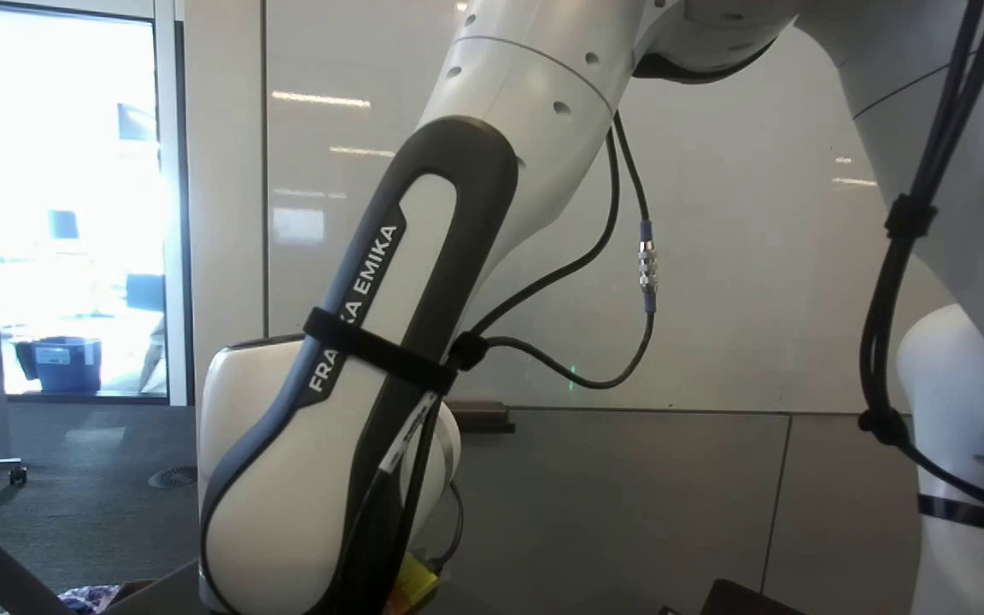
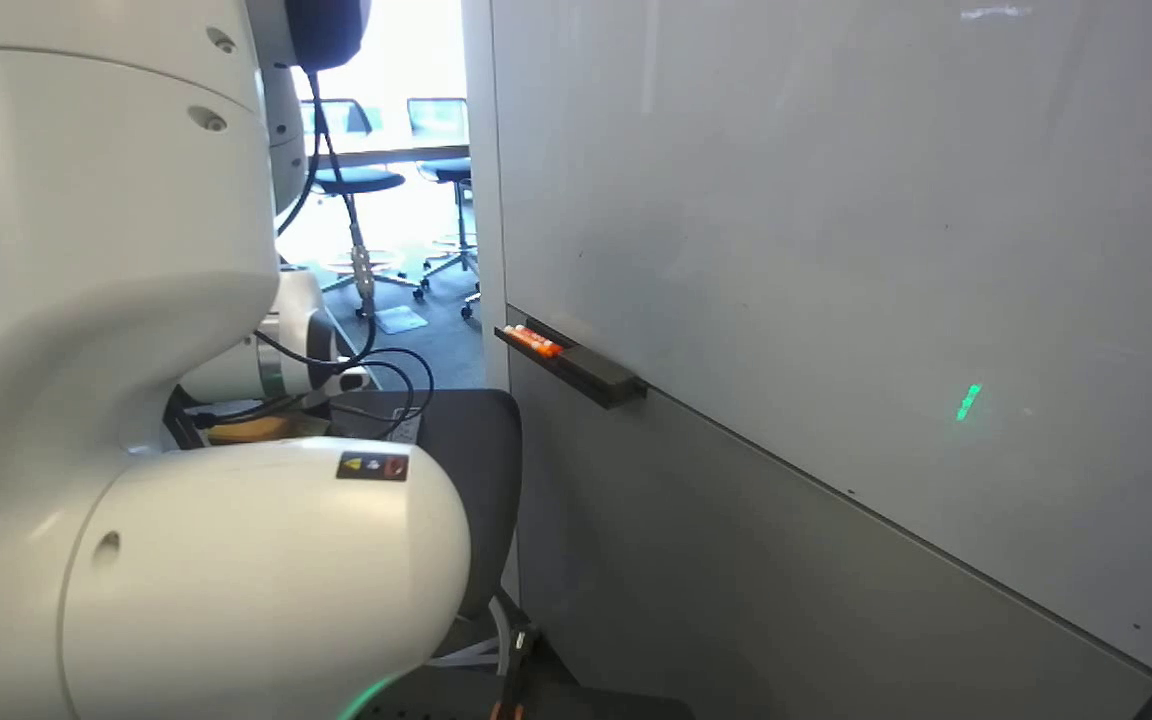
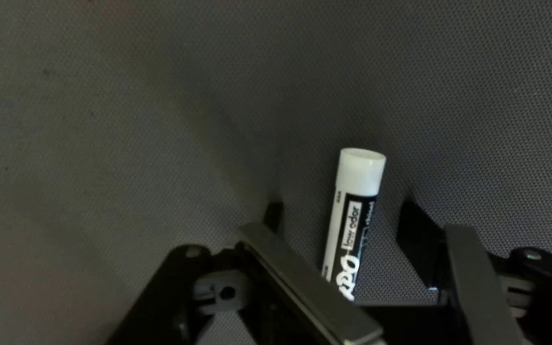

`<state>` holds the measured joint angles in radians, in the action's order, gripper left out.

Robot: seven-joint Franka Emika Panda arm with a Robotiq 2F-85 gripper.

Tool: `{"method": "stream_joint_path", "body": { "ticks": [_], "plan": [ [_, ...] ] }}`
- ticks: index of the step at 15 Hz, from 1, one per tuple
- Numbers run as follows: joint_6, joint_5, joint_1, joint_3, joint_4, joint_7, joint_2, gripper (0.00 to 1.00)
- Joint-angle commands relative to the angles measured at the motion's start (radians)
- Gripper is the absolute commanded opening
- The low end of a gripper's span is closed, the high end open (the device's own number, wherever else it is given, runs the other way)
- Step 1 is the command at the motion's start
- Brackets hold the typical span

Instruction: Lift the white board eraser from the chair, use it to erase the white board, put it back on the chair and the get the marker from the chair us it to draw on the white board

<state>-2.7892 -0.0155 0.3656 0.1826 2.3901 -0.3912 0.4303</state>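
Standing spread, the gripper [image 3: 340, 219] straddles a marker [image 3: 352, 225] in the wrist view: its fingers [image 3: 417, 239] lie apart on either side, with the marker loose between them. The marker rests on the dark woven upholstery of the chair [image 2: 486, 470], white end toward the top of that view, label partly legible as "low odor"; its lower end is hidden behind the gripper. Whether the fingertips touch the upholstery cannot be determined. The chair, in an exterior view, is partly covered by the arm [image 2: 266, 570] and sits just beside the wall section [image 2: 786, 560] beneath the white board [image 2: 836, 200]. The board is pale and glossy, with light reflections. A green streak [image 2: 969, 402] shows low on it in both exterior views; ink or reflected light, undetermined. A narrow dark tray [image 2: 576, 386] runs along part of the board's lower edge, holding orange pens [image 2: 534, 341] side by side and a dark block [image 2: 601, 366] too indistinct to identify. A looped black cable [image 1: 599, 384] hangs from the arm, with a metal connector [image 1: 647, 265] in line. A blue bin [image 1: 65, 365] stands on the floor [image 1: 99, 461] in the background.
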Motion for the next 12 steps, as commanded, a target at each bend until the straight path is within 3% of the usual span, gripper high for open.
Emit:
{"method": "stream_joint_path", "body": {
  "ticks": [1, 5, 8, 12],
  "plan": [
    [-0.015, -0.029, 0.053, -0.043, 0.02, -0.013, -0.034, 0.34],
    [-0.006, -0.033, 0.062, -0.053, 0.019, -0.008, -0.039, 0.07],
    [0.027, -0.023, 0.057, -0.042, 0.018, 0.002, -0.05, 0.11],
    [0.105, 0.014, 0.042, -0.025, 0.026, -0.019, -0.115, 0.09]
  ]
}}
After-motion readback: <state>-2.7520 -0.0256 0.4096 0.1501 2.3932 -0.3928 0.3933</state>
